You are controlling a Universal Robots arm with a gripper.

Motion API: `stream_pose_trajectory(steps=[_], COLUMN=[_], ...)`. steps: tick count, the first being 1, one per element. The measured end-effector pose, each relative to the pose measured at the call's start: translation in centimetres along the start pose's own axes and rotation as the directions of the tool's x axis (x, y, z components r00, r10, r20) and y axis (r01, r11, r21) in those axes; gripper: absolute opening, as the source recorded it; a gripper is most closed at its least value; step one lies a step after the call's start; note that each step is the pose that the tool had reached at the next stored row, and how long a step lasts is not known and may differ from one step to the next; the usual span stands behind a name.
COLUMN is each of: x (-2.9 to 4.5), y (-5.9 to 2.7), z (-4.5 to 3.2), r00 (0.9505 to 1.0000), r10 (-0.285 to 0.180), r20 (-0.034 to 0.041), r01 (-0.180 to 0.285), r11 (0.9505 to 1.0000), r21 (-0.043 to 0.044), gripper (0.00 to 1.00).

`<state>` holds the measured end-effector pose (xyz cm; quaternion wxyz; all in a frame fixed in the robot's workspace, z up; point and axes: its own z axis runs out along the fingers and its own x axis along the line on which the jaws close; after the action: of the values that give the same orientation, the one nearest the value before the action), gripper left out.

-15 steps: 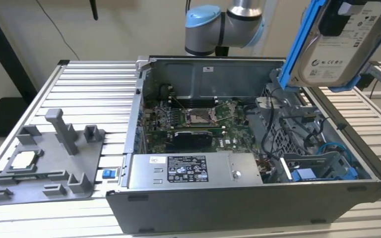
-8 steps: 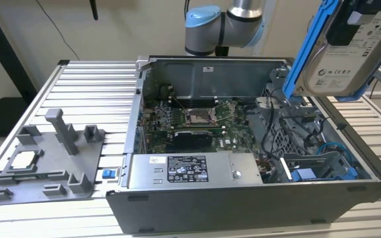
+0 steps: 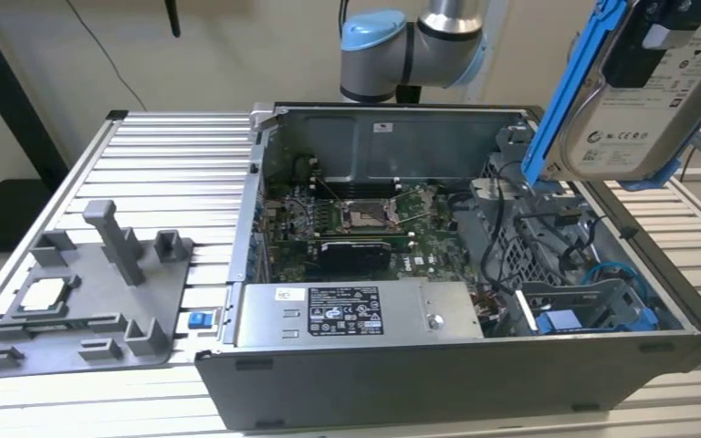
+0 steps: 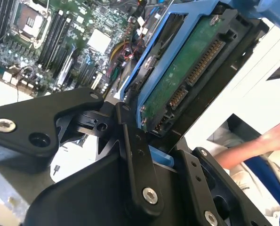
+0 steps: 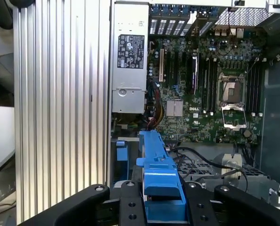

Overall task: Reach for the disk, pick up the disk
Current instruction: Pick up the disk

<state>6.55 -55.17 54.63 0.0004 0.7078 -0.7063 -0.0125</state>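
The disk [image 3: 628, 123], a silver-grey drive with a white label in a bright blue bracket, hangs tilted in the air above the open computer case's side at the exterior view's right. My gripper [image 3: 664, 41] is shut on its upper end. In the second wrist view the disk's green circuit board [image 4: 187, 77] and connector face the camera, with the black fingers [image 4: 136, 155] clamped at its edge. In the first wrist view the blue bracket [image 5: 157, 174] sits edge-on between the fingers [image 5: 130, 202].
The open computer case [image 3: 448, 383] holds a motherboard [image 3: 369, 214], a power supply [image 3: 357, 315] and a blue drive bay [image 3: 582, 315] with loose cables. A grey fixture [image 3: 95, 301] with a small chip lies at the exterior view's left on the slatted table. A person's hand [image 4: 271, 139] is near.
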Motion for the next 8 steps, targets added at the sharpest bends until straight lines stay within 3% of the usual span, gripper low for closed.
stream_pose_trajectory(steps=[8], x=[0.0], y=[-0.01], z=[0.19], r00=[1.0], r10=[0.0], r20=[0.0001], r01=[0.0], r11=[1.0], r21=[0.0], gripper=[0.0])
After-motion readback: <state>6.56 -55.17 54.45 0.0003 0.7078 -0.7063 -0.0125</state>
